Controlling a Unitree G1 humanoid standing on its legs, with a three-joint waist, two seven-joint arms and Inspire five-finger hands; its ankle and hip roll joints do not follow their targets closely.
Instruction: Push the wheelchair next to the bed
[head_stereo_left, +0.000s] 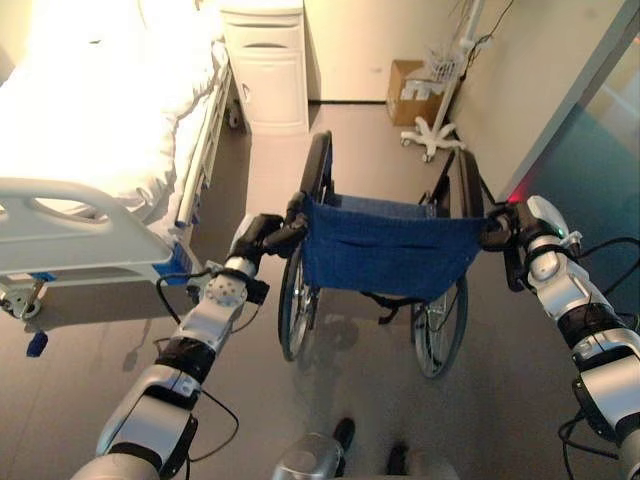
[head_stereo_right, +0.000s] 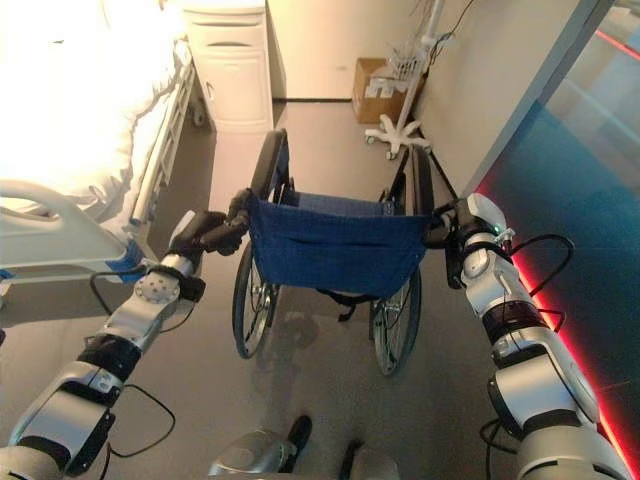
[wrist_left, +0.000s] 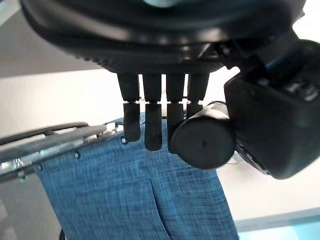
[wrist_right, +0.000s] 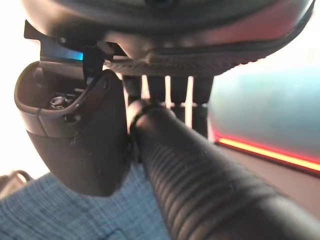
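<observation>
Now, at the upper left of the frame is the bed (head_stereo_left: 90, 130), white and soft on top, with a hard rail at its end. Next along, the left hand (head_stereo_left: 268, 232) is curled round the left handle (wrist_left: 202, 142) of the wheelchair (head_stereo_left: 385, 245). The wheelchair sits in the middle of the frame, on the floor (head_stereo_left: 340, 380), a little way right of the bed and facing away. Its blue cloth back (head_stereo_left: 390, 250) is soft and would sag if pushed, so it is no good place to hold. The handles are stiff, and the right handle (wrist_right: 200, 175) has ribs, so I think it will not slip. Over at the right, the right hand (head_stereo_left: 505, 228) is wrapped round that one. The chair looks heavy, but its big wheels should roll easily. A white cabinet (head_stereo_left: 265, 65) stands at the top, beside the bed.
</observation>
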